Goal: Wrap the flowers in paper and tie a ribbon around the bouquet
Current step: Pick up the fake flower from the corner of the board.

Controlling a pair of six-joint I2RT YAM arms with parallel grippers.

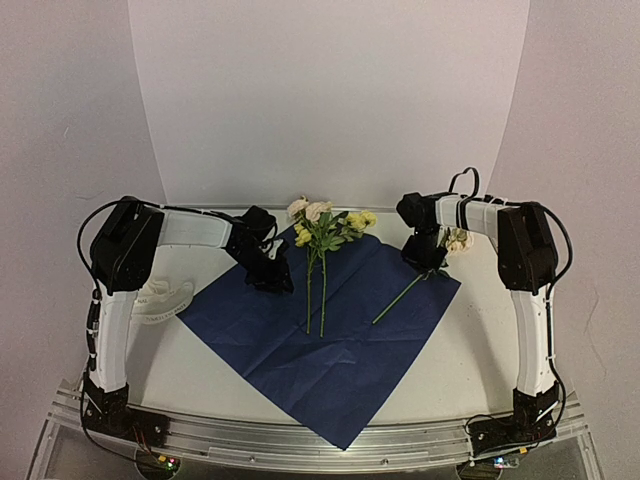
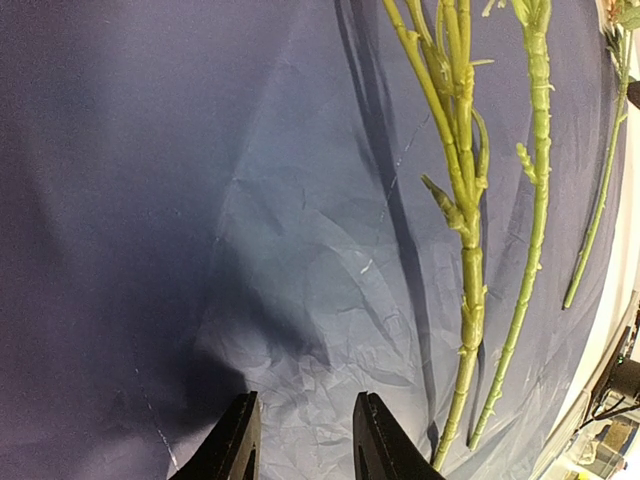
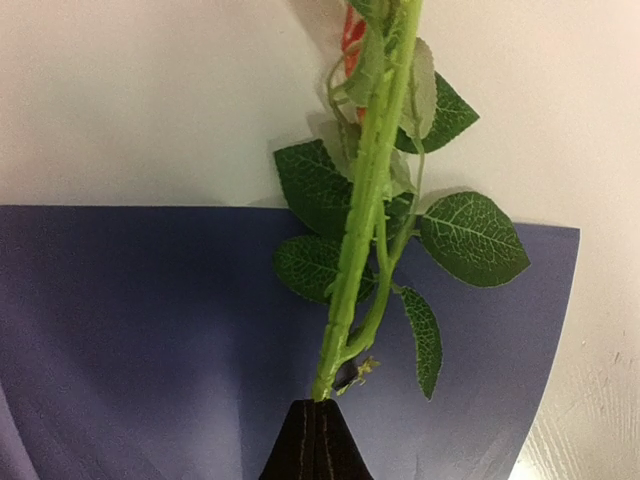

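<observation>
One stray stem [image 1: 400, 296] pinched in closed right end effector [image 1: 428, 262], axis diagonal, bloom far-right. Other flowers [image 1: 322, 232] lie to its left, on paper [image 1: 330, 380] centre. Left end effector [image 1: 277, 277] part-open, empty.

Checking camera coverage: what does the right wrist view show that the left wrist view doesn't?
Right wrist only: the right pincer shut on a flower stem, its veined leaves close up. Left wrist only: the open left pincer and two more stems lying side by side. Both: the navy paper; the held stem seems to show at the left wrist view's right edge.
</observation>
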